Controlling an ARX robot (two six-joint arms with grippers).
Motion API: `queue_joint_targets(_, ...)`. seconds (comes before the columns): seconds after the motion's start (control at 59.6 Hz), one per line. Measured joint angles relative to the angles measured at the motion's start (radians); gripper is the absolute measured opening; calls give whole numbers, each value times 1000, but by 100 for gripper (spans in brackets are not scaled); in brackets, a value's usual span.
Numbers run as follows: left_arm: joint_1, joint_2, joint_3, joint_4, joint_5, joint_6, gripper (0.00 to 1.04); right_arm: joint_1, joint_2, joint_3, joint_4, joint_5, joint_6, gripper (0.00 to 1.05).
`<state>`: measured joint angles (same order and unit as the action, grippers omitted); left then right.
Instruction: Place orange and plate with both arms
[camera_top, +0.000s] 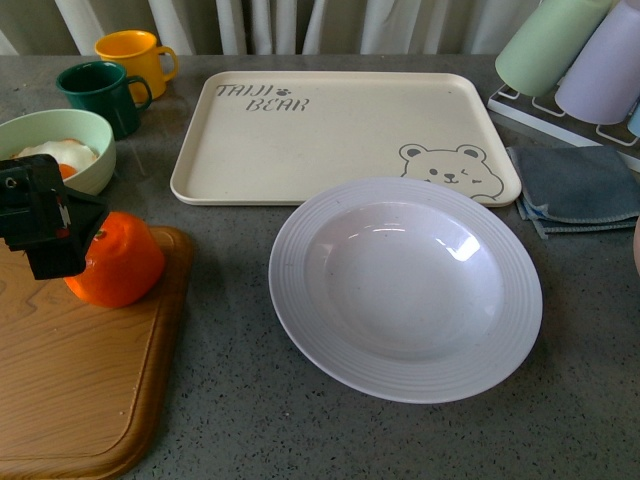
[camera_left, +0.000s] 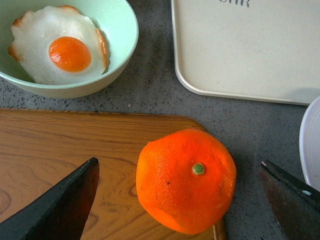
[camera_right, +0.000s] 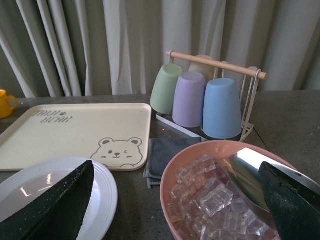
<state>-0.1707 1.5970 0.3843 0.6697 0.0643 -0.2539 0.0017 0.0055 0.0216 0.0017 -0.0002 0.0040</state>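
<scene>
Resting on a corner of the wooden board (camera_top: 80, 380): orange (camera_top: 120, 262), between the wide-spread jaws of the left gripper (camera_left: 177, 164), untouched. Plate (camera_top: 405, 290) on grey counter, just before cream tray (camera_top: 330, 130). Right gripper (camera_right: 176, 166) gaping, holding nothing.

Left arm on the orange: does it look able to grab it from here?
Probably yes. The left tool is open with its fingers either side of the orange, nothing else between them; the orange sits exposed at the corner of the wooden board.
</scene>
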Motion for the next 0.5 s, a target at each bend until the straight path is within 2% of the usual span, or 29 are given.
queue_joint_targets(0.168, -16, 51, 10, 24, -24, 29, 96, 0, 0, 0, 0, 0, 0, 96)
queue_joint_targets(0.503, -68, 63, 10, 31, -10, 37, 96, 0, 0, 0, 0, 0, 0, 96)
